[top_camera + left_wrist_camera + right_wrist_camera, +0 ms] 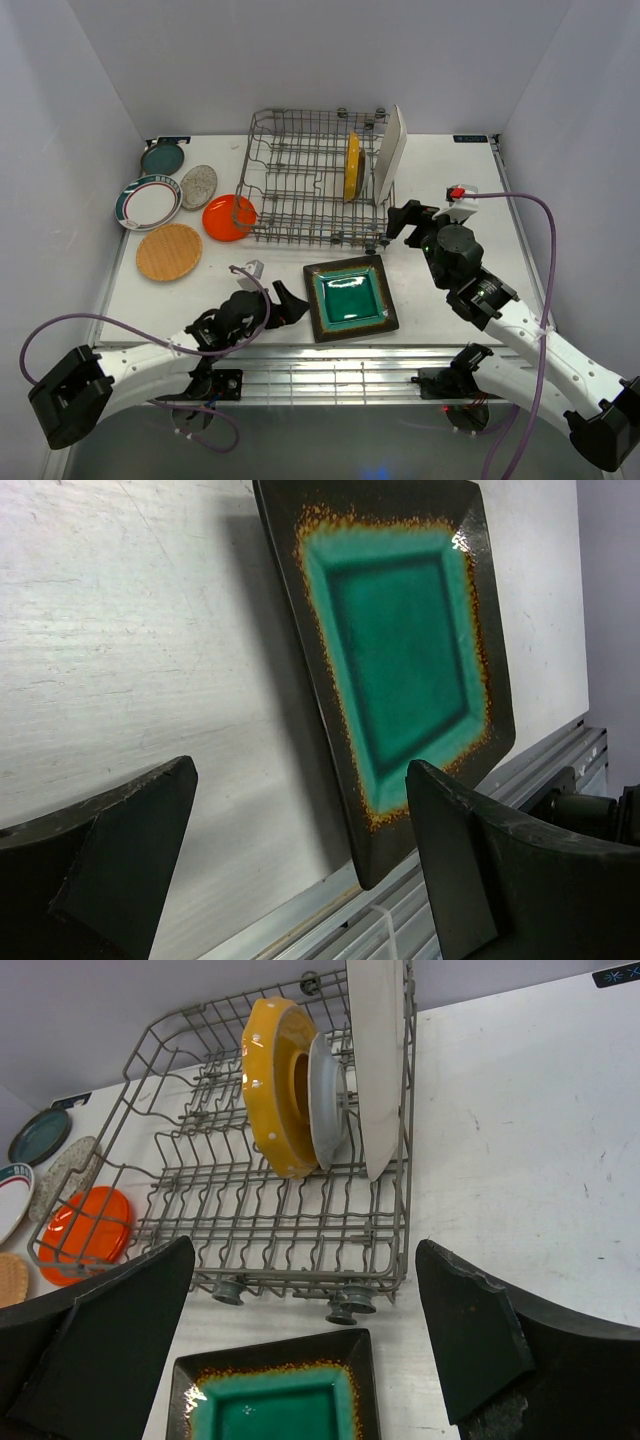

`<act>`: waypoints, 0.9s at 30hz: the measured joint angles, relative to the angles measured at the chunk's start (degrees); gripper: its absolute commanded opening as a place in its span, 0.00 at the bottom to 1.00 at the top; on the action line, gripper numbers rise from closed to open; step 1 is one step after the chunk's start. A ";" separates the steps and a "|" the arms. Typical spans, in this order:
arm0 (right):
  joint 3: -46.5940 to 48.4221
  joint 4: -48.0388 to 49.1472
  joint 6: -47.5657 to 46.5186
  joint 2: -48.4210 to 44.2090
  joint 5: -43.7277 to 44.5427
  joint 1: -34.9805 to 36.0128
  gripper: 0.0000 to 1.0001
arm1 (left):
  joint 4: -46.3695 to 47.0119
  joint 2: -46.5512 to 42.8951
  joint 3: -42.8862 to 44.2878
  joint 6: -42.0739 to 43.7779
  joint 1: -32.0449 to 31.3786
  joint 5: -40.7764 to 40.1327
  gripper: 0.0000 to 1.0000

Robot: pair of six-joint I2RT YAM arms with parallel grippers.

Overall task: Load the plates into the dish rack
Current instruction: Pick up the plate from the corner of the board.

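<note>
While both claws gape, three plates stand in the rack, six plates outside.

Bright even light, soft shadows, small glare on square plate, wrist foregrounds blurred

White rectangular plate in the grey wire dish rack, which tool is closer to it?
Right. The right tool sits just in front of the white rectangular plate, off the rack's near right corner; the left tool is farther off, beside the dark green-centred square plate.
</note>
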 measured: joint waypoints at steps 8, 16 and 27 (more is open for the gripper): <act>0.00 -0.02 -0.02 -0.04 -0.61 -0.04 0.97 | 14.45 11.74 -1.46 -1.81 1.60 4.44 0.95; 0.00 -0.02 -0.02 -0.04 -0.61 -0.11 0.97 | 24.79 22.80 0.76 -4.13 2.27 7.63 0.93; 0.00 -0.02 0.00 -0.52 -0.63 -0.13 0.97 | 34.07 31.45 1.95 -8.26 2.60 11.19 0.91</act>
